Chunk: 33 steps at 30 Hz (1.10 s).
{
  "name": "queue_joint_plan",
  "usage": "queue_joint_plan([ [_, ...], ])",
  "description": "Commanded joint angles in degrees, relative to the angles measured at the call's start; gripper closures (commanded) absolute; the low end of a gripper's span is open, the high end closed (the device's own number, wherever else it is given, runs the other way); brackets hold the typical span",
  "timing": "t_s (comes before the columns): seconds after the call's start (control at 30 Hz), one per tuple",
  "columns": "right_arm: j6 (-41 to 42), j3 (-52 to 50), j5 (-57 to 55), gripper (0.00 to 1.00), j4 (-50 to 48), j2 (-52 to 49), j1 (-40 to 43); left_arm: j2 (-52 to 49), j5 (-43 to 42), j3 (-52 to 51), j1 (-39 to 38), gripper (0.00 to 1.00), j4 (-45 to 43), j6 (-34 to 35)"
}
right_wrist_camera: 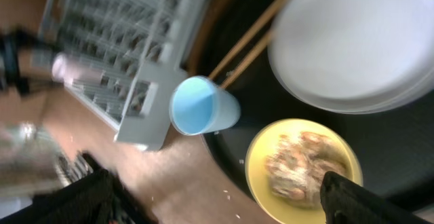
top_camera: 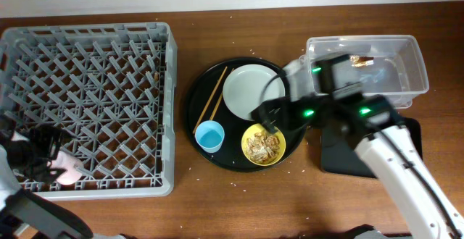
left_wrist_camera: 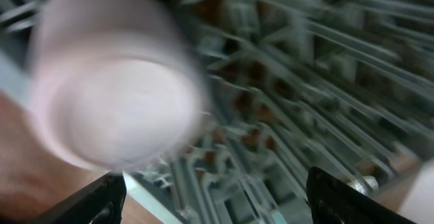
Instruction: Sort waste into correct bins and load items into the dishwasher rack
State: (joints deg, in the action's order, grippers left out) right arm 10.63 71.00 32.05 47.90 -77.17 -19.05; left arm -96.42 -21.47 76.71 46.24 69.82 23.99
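The grey dishwasher rack (top_camera: 87,87) fills the left. The pink cup (top_camera: 69,172) sits in its front left corner, blurred in the left wrist view (left_wrist_camera: 115,108). My left gripper (top_camera: 52,159) (left_wrist_camera: 217,200) is open and empty just behind it. The pale plate (top_camera: 250,87), chopsticks (top_camera: 212,94), blue cup (top_camera: 209,135) and yellow bowl (top_camera: 263,145) with food scraps (right_wrist_camera: 298,163) sit on the round black tray. My right gripper (top_camera: 270,117) (right_wrist_camera: 227,197) is open above the bowl. The gold wrapper (top_camera: 360,59) lies in the clear tub (top_camera: 417,58). I cannot make out the napkin.
The round black tray (top_camera: 196,108) lies between the rack and the bins. The shallow black rectangular tray (top_camera: 335,156) lies in front of the tub, partly under my right arm. Crumbs dot the wooden table (top_camera: 217,210).
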Motion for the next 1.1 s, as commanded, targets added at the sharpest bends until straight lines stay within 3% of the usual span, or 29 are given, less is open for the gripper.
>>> queue_joint_plan([
  [0.0, 4.04, 0.04, -19.41, 0.18, -2.78, -5.62, -12.57, 10.21, -6.16, 7.82, -8.48, 0.16, 1.18, -15.13],
  [0.03, 6.43, 0.04, -21.66, 0.26, -3.63, -8.74, -14.71, 12.87, -5.86, 8.00, -12.15, 0.16, 0.79, -16.55],
  [0.13, 6.91, 0.04, -16.20, 0.37, -8.85, -20.63, -18.49, 20.41, 0.92, 7.98, -29.68, 0.15, 1.18, -16.55],
  [0.2, 8.33, 0.04, -16.20, 0.37, -14.16, -25.20, -18.47, 20.37, -0.98, 7.96, -33.64, 0.13, 1.38, -15.67],
  [0.23, 8.33, 0.04, -16.20, 0.41, -16.09, -26.91, -18.49, 20.37, -4.42, 7.96, -33.88, 0.05, 1.33, -15.76],
  [0.3, 8.50, 0.04, -16.17, 0.73, -17.68, -29.73, -17.68, 20.37, -8.96, 7.93, -33.88, 0.01, 1.03, -16.00],
  [0.33, 9.38, 0.07, -14.43, 0.95, -16.96, -29.24, -16.33, 20.37, -11.30, 7.93, -33.88, 0.01, 0.85, -16.31],
  [0.4, 7.76, 0.28, -4.02, 0.96, -15.30, -24.39, -11.76, 20.35, -19.17, 7.91, -33.86, 0.01, -1.27, -17.73],
  [0.53, -4.50, 0.37, 29.73, 0.96, -15.91, -2.86, 3.17, 18.78, -47.76, 7.89, -33.88, 0.01, -5.86, -17.90],
  [0.63, -4.46, 0.37, 43.21, 0.96, -20.87, 2.73, 5.51, 18.25, -58.80, 7.87, -36.83, 0.01, -5.97, -17.88],
  [0.73, -4.44, 0.37, 44.28, 0.96, -21.38, 1.90, 5.51, 18.25, -64.28, 7.87, -45.72, 0.02, -7.87, -17.86],
  [0.93, -4.42, 0.37, 43.56, 0.96, -23.54, 1.88, 3.30, 18.14, -64.24, 7.89, -59.89, 0.11, -16.72, -17.11],
  [0.97, -4.37, 0.37, 41.81, 0.96, -24.41, 1.88, 3.32, 17.99, -63.17, 7.89, -61.77, 0.16, -16.68, -16.98],
  [1.07, -4.17, 0.37, 41.64, 0.96, -27.78, 1.88, 3.32, 17.88, -63.19, 7.87, -63.60, 0.21, -16.63, -16.98],
])
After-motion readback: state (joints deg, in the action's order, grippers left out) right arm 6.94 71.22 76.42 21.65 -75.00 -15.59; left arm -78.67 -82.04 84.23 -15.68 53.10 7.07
